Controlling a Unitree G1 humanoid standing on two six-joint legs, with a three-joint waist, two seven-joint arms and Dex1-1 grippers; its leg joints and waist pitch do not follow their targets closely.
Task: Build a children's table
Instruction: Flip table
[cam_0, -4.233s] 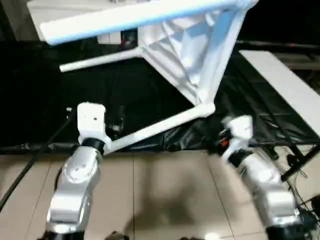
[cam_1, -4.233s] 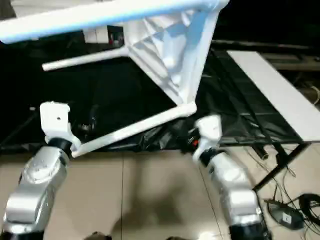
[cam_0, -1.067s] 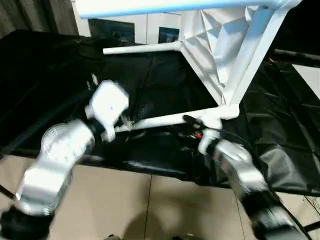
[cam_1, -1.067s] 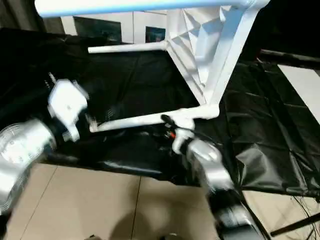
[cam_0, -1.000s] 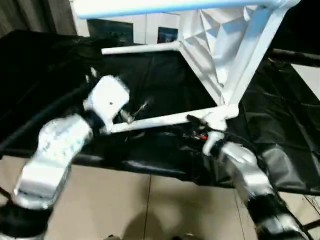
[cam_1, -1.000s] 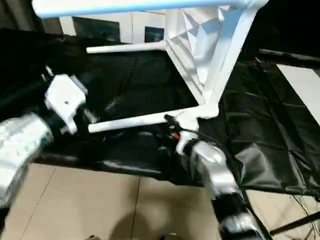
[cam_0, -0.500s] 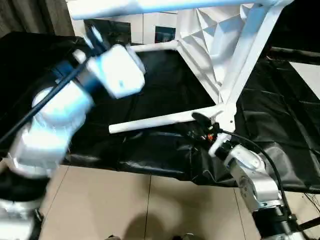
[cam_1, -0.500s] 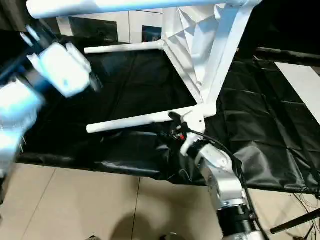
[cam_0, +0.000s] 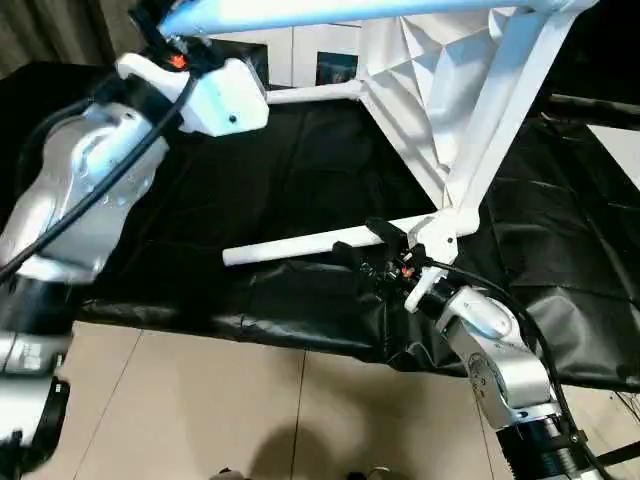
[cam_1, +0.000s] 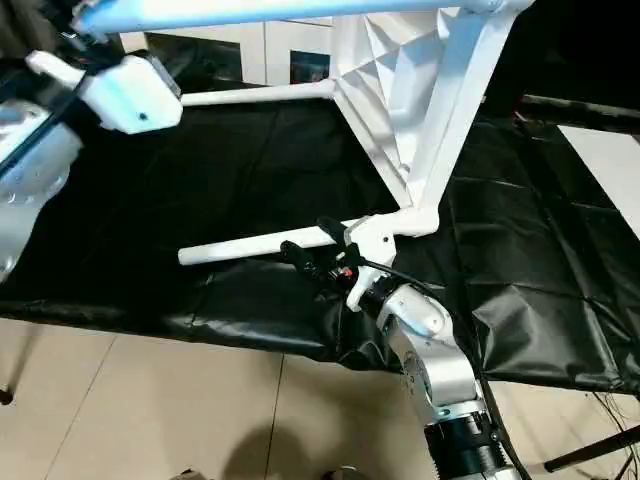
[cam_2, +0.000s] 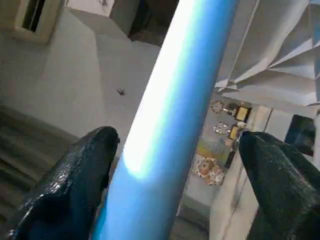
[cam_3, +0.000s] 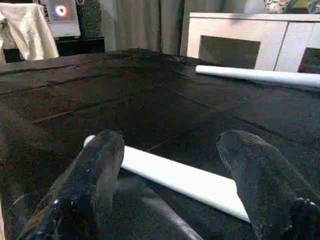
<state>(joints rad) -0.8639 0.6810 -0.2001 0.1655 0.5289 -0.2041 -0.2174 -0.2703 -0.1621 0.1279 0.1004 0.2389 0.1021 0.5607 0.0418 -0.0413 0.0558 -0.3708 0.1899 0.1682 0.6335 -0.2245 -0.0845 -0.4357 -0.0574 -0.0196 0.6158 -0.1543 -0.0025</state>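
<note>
Black cloth (cam_0: 300, 190) behind; raised left pincer (cam_2: 175, 165) gapes around upper leg (cam_2: 170, 115); low right pincer (cam_3: 170, 170) gapes over lower leg (cam_3: 180, 179).

Tabletop (cam_0: 440, 90) tipped on black sheet (cam_0: 300, 180), legs (cam_0: 310, 243) pointing left

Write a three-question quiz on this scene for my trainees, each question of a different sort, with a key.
1. True or false: the left gripper is open, with the top leg between its fingers.
2. Multiple choice: the cloth under the table is A black, B white, C red.
3. Short answer: which gripper is by the lower leg?

Key: 1 true. 2 A. 3 the right gripper.
</note>
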